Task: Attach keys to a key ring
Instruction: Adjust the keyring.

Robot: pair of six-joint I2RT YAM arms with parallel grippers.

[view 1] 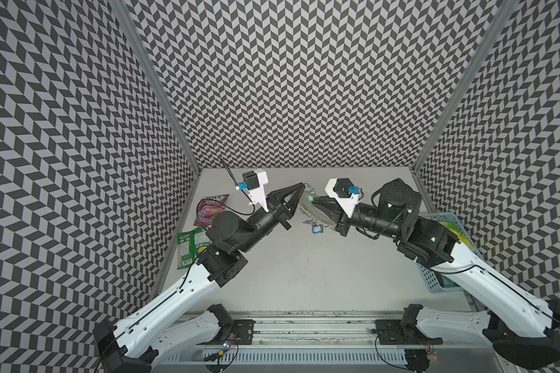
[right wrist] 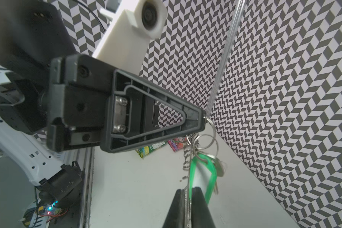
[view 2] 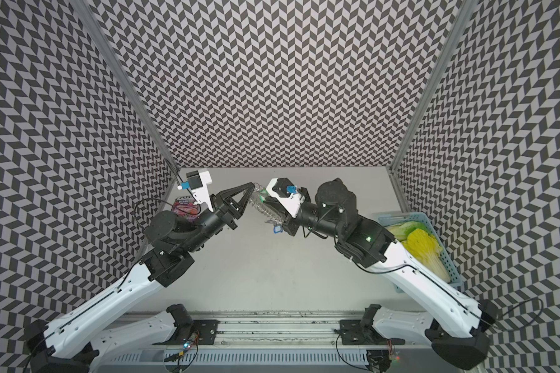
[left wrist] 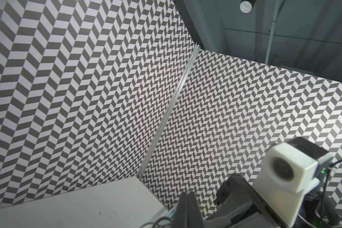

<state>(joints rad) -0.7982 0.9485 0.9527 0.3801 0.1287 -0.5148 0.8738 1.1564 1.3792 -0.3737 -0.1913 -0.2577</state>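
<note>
The key ring [view 1: 307, 211] is a gray crescent plate fringed with wire rings, held up off the table between the two arms. My right gripper [right wrist: 188, 192] is just opening on its thin edge. The keys hang beside that edge: a bright green tag [right wrist: 203, 171] with a white label, and a silver key [right wrist: 219, 165] behind it, both on linked wire rings [right wrist: 205, 141]. My left gripper [right wrist: 204, 118] is shut, its tips pinching the topmost wire ring. In the left wrist view the left fingers [left wrist: 188, 205] press together, with rings blurred at the frame's edge.
One blue-tagged key dangles from the plate's near end. A pink snack packet [view 1: 210, 208] and a green one [view 1: 189, 245] lie at the left wall. A blue basket [view 2: 434, 226] with yellow-green items stands at the right wall.
</note>
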